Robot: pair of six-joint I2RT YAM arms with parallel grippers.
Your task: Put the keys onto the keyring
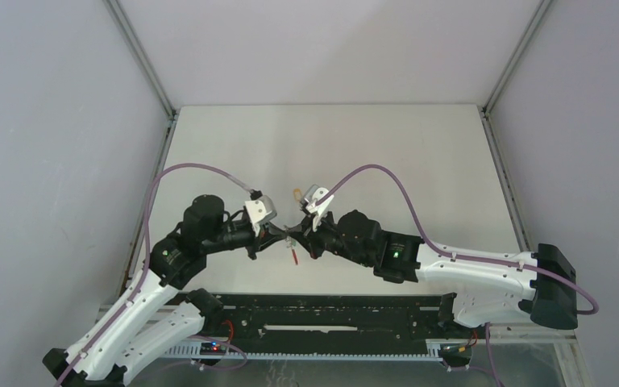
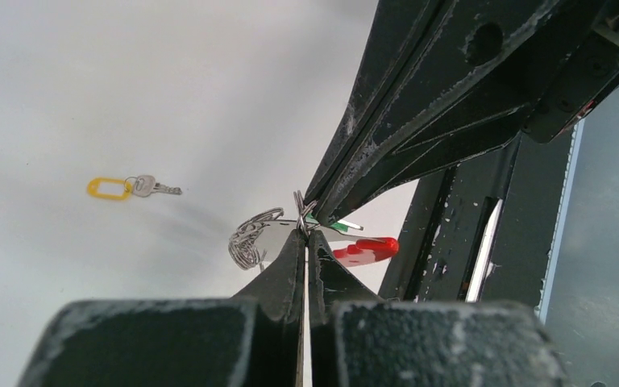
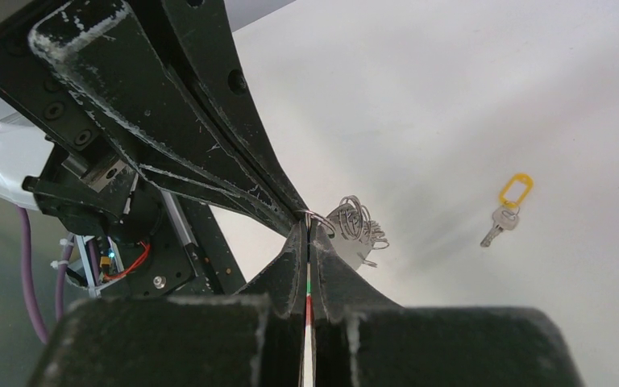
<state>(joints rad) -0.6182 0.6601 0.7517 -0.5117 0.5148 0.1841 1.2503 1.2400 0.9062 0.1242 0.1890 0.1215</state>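
Both grippers meet tip to tip above the table's near middle. My left gripper (image 2: 305,232) (image 1: 284,235) is shut on a thin wire of the keyring (image 2: 248,240) (image 3: 357,224), whose wire loops bunch to one side and whose red section (image 2: 367,249) (image 1: 294,256) hangs below. My right gripper (image 3: 308,227) (image 1: 297,239) is shut at the same spot. The green key (image 2: 340,223) pokes out just under its tips, mostly hidden. The yellow-headed key (image 2: 133,188) (image 3: 506,210) (image 1: 297,193) lies flat on the table beyond, apart from both grippers.
The pale table (image 1: 387,153) is boxed in by grey walls on the left, right and back. A black slotted rail (image 1: 330,326) runs along the near edge between the arm bases. Purple cables (image 1: 387,181) arc above both wrists.
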